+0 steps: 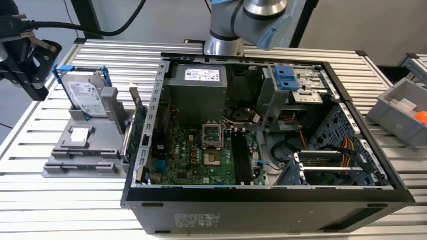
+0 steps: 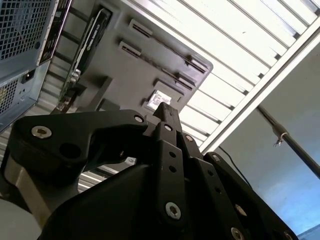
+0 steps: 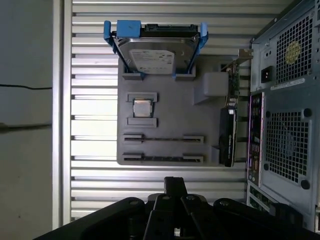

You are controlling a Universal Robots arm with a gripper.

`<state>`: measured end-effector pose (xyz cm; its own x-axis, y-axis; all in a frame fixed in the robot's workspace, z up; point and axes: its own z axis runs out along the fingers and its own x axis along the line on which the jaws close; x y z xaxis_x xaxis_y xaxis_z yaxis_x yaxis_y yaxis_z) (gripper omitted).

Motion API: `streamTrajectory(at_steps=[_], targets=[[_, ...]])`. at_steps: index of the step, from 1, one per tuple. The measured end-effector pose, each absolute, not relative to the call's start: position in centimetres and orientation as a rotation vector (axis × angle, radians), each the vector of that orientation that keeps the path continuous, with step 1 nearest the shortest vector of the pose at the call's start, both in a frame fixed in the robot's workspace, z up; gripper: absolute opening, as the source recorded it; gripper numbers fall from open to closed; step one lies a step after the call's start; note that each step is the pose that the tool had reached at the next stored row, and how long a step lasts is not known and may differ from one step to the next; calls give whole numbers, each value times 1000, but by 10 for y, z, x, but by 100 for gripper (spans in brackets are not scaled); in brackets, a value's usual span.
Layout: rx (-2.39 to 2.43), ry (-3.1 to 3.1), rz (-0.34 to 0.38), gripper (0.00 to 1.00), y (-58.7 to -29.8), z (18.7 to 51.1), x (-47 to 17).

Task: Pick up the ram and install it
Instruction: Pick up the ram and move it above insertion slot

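Approach stage — pick not begun. The hand [image 3: 174,183] is closed narrow, empty, above the table [image 3: 90,75]. The ram [image 3: 164,158] sits in the grey tray [image 3: 170,112], apart from it. Judged: a grasp requires opening, squared across the stick.

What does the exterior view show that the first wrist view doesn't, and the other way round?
Exterior view: the open case's inside, with motherboard and its long black slots, plus a grey bin. First wrist view: the case's vented back panel and two thin ram sticks in the grey tray. Both: that tray, the hard drive, the expansion card.
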<state>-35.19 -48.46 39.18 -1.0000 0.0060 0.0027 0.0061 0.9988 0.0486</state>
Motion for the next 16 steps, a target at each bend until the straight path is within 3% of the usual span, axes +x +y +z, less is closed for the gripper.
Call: streamTrajectory(at_steps=[16], targets=[[-10, -3126, -76, 0, -485, 392, -352]])
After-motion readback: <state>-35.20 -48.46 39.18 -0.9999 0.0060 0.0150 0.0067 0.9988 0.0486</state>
